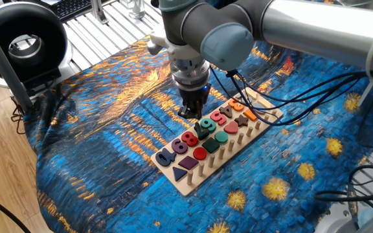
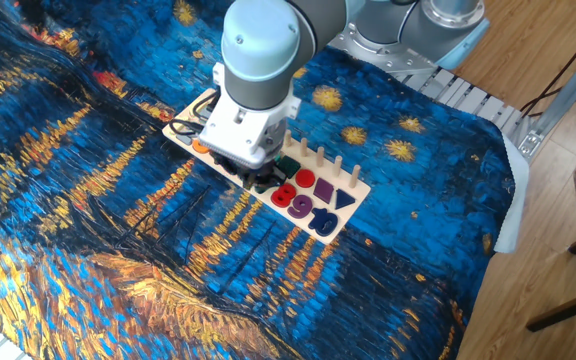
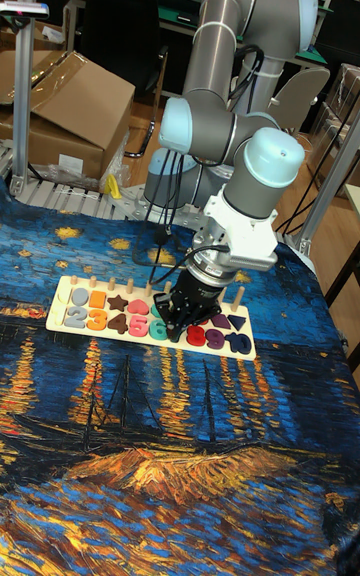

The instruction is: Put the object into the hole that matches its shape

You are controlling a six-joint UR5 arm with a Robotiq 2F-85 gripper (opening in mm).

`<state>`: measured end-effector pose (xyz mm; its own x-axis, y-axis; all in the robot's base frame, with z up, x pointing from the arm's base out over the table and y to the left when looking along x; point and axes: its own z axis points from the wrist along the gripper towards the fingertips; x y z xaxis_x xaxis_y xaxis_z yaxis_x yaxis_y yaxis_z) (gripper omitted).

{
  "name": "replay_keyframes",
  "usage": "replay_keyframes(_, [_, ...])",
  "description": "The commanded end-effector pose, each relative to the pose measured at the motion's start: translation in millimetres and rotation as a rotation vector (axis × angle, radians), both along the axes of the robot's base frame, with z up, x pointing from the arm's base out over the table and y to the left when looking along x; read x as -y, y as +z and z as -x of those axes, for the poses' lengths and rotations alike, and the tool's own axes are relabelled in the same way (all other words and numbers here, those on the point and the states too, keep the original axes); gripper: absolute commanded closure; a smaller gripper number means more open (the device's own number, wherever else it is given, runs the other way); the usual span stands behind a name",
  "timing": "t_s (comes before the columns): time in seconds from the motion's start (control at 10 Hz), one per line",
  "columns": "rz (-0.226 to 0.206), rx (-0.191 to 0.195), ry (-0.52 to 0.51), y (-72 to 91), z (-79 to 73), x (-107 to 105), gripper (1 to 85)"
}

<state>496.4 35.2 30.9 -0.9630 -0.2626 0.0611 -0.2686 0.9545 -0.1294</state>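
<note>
A robotics lab or workshop. A large grey industrial robot arm (image 3: 235,86) stands at a worktop draped in a blue and gold painted-night-sky cloth (image 1: 109,129), with loose black cables (image 1: 303,97) trailing over it. Slotted aluminium framing (image 1: 102,26) shows at the worktop's far edge, beside a round black fan-like device (image 1: 21,42). Behind are cardboard boxes (image 3: 70,106), office chairs (image 3: 300,91) and wood flooring (image 2: 558,200).
</note>
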Motion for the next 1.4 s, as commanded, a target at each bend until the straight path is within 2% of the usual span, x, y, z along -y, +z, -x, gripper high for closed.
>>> replay_keyframes(0.0, [-0.012,0.014,0.002,-3.0,-3.8,1,84.0])
replay_keyframes(0.3, [-0.009,0.013,-0.001,-6.2,-0.3,6,84.0])
replay_keyframes(0.5, [-0.028,0.011,-0.012,-10.4,4.3,4,84.0])
replay_keyframes(0.8, [-0.034,0.012,-0.029,-15.1,10.0,3,84.0])
replay_keyframes(1.1, [-0.066,0.005,-0.058,-15.4,13.9,-7,84.0])
replay_keyframes(1.3, [-0.067,0.004,-0.061,-14.6,14.2,-8,84.0])
